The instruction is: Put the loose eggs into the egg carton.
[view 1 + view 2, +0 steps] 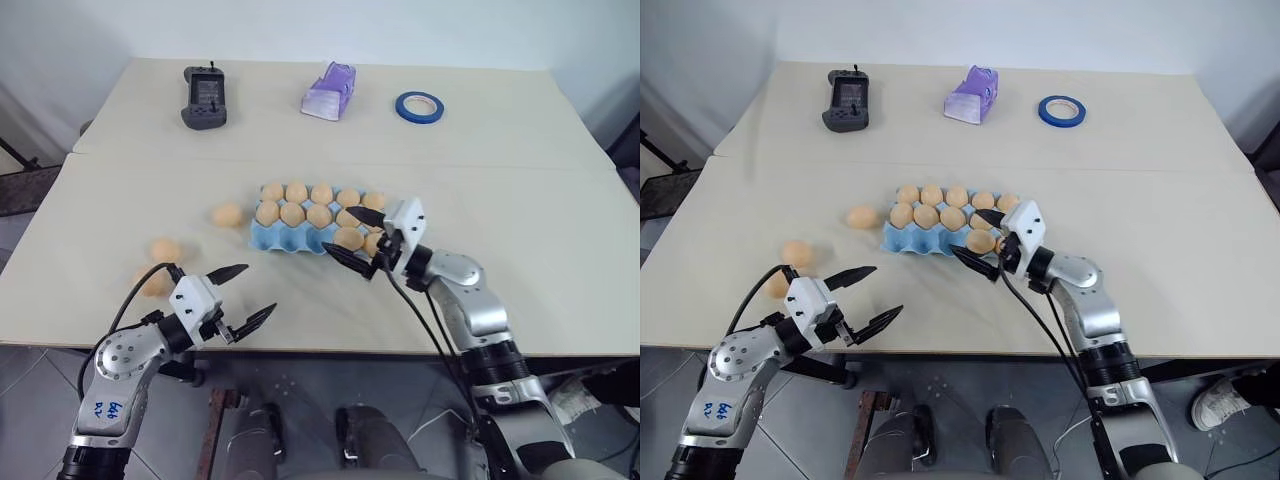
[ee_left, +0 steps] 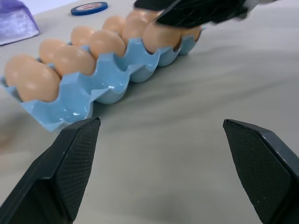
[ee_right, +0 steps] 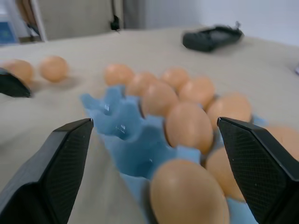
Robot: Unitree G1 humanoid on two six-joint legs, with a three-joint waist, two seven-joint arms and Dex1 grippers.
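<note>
We are working on a pale table (image 1: 520, 200), and the step in hand, as we judge it, is letting go of an egg in the near row of the egg carton (image 1: 268, 236) and backing off cleanly. Our right gripper (image 1: 362, 240) sits at the carton's near right corner with its black fingers spread wide on either side of an egg (image 1: 981, 241); it grips nothing. To do this well we should lift straight up and away before swinging sideways, so neither finger clips the seated eggs beside it.

Our left gripper (image 1: 243, 296) hangs near the table's front edge, fingers wide apart and empty. We judge it best placed to go next for the loose eggs (image 1: 166, 250) lying near it on the left: one just behind it, one partly hidden by its arm (image 1: 152, 284), and a third (image 1: 227, 214) just left of the carton.

The blue carton lies mid-table. Its far and middle rows look full; the near row holds eggs at its right end, while its left cups stand empty, as the left wrist view shows. So we aim the remaining eggs at those near-left cups
</note>
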